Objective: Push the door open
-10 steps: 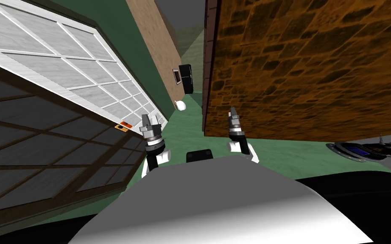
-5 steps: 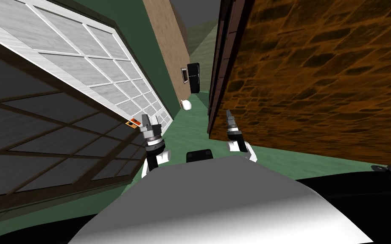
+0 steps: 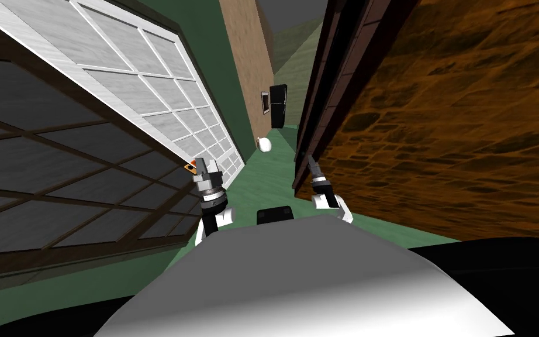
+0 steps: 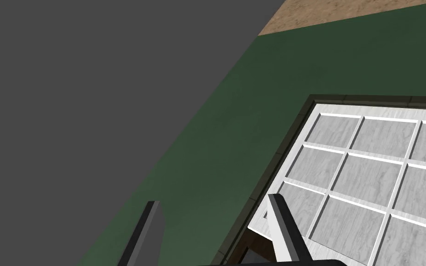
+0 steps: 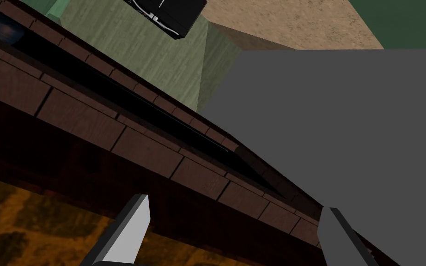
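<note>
Head view puts the door (image 3: 163,99), a white panelled leaf, slanting across the upper left of the frame, with a dark lattice panel (image 3: 58,175) in the lower left below it. The left gripper (image 3: 207,169) stands just left of centre, near the door's nearer corner. In the left wrist view its fingers (image 4: 283,226) are spread wide with nothing between them, and that corner sits flush in the dark frame on the green wall (image 4: 235,115), so the door looks shut. I cannot tell which edge is hinged. The right gripper (image 3: 311,165), just right of centre, is close beside a brown frame (image 3: 332,88) that edges the stone wall (image 3: 467,129) on the right. Its fingers (image 5: 124,231) are also wide apart and empty. To push well, I judge the left gripper should meet the white face flat near that corner and press steadily, while the right arm keeps off the brown frame. Counted: one door, one lattice panel, two grippers with two fingers each, one black box (image 3: 277,105) and one white round thing (image 3: 265,144) at upper centre, and one small orange thing (image 3: 190,167) beside the left gripper.
</note>
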Tool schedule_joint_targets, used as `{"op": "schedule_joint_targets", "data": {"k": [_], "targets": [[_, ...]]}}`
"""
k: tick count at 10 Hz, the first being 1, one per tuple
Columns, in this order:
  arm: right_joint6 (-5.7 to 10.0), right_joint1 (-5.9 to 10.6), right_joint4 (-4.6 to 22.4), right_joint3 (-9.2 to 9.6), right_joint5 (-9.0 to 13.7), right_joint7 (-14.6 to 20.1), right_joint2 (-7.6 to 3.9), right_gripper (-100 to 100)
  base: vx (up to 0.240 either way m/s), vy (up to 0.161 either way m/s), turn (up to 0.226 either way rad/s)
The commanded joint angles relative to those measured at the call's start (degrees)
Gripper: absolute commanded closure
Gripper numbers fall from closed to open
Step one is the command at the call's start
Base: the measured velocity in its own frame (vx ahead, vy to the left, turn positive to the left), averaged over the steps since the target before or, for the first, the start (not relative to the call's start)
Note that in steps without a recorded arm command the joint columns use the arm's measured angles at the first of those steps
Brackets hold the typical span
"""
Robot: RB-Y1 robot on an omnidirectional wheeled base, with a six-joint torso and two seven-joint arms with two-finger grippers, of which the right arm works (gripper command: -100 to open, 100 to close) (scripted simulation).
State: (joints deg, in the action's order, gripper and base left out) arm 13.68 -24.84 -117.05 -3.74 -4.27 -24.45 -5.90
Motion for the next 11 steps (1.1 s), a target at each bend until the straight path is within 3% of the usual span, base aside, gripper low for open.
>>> {"op": "schedule_joint_targets", "data": {"k": [1, 11], "targets": [[-1.63, 0.65, 1.1, -0.03, -0.6, -1.3, -0.18, -100, 0.144, 0.038, 0.179], [-11.81, 3.36, 7.8, -0.02, -4.8, -9.8, -1.27, -100, 0.186, 0.037, 0.233]]}}
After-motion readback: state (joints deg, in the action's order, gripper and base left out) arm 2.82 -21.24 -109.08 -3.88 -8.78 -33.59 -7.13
